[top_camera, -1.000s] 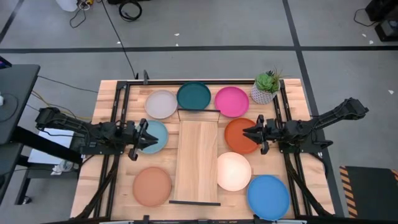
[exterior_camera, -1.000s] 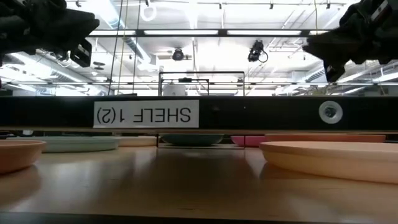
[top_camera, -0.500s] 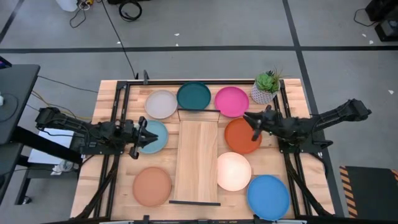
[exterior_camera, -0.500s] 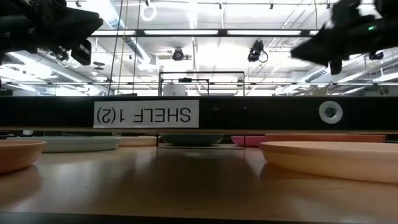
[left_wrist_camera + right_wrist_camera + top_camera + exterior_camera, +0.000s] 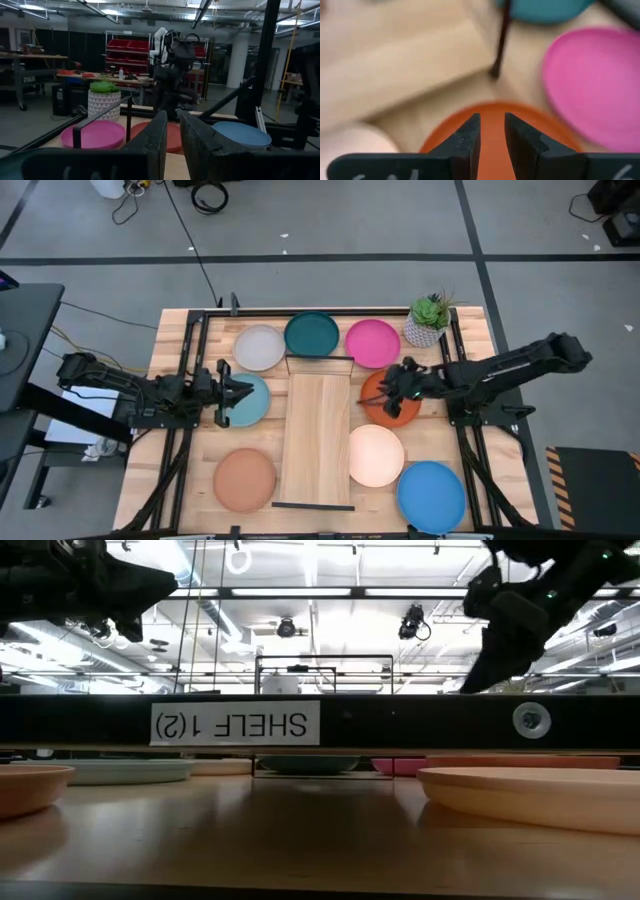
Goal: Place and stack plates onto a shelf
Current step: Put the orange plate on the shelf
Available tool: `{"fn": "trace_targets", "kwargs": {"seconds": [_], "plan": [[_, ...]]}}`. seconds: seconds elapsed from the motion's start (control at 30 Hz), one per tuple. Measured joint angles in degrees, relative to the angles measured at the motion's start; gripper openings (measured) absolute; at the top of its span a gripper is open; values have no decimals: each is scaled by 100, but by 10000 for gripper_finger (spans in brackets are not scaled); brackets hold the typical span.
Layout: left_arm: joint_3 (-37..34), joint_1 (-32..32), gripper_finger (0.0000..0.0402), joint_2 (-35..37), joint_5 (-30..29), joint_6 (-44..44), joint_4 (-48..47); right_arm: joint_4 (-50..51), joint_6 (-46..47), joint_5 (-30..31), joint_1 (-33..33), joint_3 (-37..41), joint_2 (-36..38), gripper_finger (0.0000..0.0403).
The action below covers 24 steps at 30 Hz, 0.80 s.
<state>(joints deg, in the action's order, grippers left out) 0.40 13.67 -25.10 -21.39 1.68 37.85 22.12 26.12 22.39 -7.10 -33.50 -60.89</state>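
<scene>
Right of the shelf (image 5: 317, 435), high view: right gripper (image 5: 388, 387) over the orange plate (image 5: 396, 406), plate flat on the desk (image 5: 176, 470). Left gripper (image 5: 234, 391) over the light blue plate (image 5: 248, 405), left of the shelf. Right wrist view: fingers (image 5: 468, 137) narrow, nothing held. Left wrist view: fingers (image 5: 155, 137) narrow, nothing held.
</scene>
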Motion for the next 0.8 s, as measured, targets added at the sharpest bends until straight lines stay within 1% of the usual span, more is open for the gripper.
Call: {"fn": "trace_targets", "kwargs": {"seconds": [0.13,0.23,0.3,0.4,0.47,0.53,0.6,0.63,0.7,0.8], "plan": [[0,0,57,1,0,-1,-4,1148,66,-132,-339,-703,-936,95],[0,0,57,1,0,-1,-1,2050,-56,-386,-624,-1213,-1539,103],[0,0,57,0,0,1,2,2578,-88,-554,-773,-1509,-1880,116],[0,0,57,2,-2,1,4,3148,-39,-835,-948,-1810,-2259,146],[0,0,57,0,-2,1,4,3335,16,-1039,-1041,-1916,-2432,171],[0,0,57,0,-2,1,6,3450,70,-1394,-1128,-1970,-2564,194],[0,0,57,1,-3,1,5,3471,73,-1788,-1209,-1982,-2656,212],[0,0,57,2,-4,1,7,3465,77,-1891,-1255,-1982,-2701,218],[0,0,57,0,-4,1,7,3477,92,-1882,-1354,-1977,-2799,223],[0,0,57,0,-4,3,5,3493,40,-1574,-1463,-1975,-2970,219]]}}
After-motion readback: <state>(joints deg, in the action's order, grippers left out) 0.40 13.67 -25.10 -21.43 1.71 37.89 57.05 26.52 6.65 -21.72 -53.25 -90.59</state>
